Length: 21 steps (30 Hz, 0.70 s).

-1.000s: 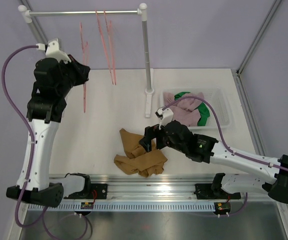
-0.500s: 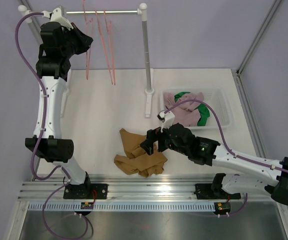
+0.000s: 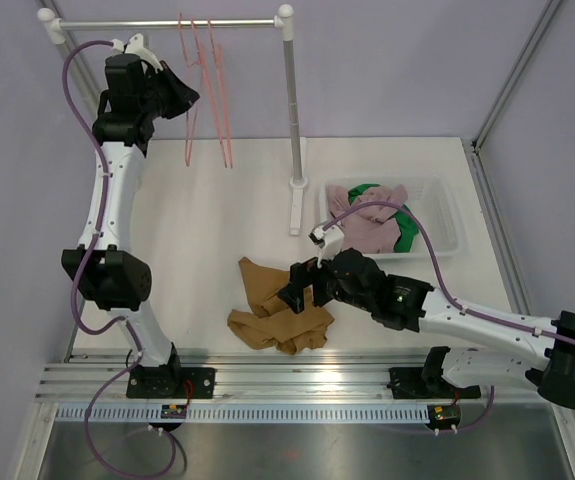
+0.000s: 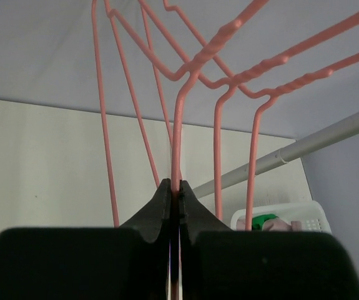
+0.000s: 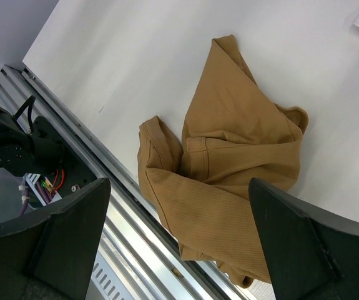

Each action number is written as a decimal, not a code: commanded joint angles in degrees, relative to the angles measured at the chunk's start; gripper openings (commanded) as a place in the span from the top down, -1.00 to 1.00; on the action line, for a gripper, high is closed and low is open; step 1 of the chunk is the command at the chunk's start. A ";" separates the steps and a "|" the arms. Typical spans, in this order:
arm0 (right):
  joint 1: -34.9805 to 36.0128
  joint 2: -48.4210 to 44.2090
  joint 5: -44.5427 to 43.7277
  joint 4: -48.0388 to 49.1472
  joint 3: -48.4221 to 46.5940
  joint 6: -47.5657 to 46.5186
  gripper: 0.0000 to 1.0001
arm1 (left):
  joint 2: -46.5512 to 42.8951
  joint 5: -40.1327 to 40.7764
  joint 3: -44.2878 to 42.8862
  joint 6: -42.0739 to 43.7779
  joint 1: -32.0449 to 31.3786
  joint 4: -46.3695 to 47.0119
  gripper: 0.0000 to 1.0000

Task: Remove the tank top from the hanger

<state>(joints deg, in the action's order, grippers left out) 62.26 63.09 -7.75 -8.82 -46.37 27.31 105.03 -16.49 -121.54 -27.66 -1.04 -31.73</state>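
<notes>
Left gripper (image 4: 178, 190) jaws are pinched fully together on one thin wire; we record the right gripper (image 5: 179, 187) spread wide and empty. On the table (image 3: 197, 240) the rail (image 3: 167, 24) stands at the back, and the tan tank top (image 5: 229, 144) lies crumpled near the front edge, under the right gripper. The clamped wire belongs to a bare pink hanger (image 4: 180, 119) up at the rail.

Left end effector (image 4: 179, 186) high, clamped; right end effector (image 5: 179, 182) low, spread.
</notes>
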 commanded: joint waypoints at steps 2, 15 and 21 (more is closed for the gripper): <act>0.49 3.25 0.28 2.32 -0.56 -1.73 -0.99 | -4.92 -1.62 4.37 0.32 0.25 5.09 0.60; 2.24 26.28 -1.21 -9.19 -13.56 -5.33 -0.99 | -25.11 12.26 14.53 2.52 2.44 -7.03 -0.98; 5.32 39.46 -5.52 -13.93 -20.32 -6.56 -0.99 | -49.17 11.59 39.64 2.78 2.62 -4.40 -0.98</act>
<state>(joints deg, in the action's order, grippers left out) 65.93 97.69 -9.80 -18.94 -62.04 22.63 64.34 -5.10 -91.59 -25.91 1.72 -36.80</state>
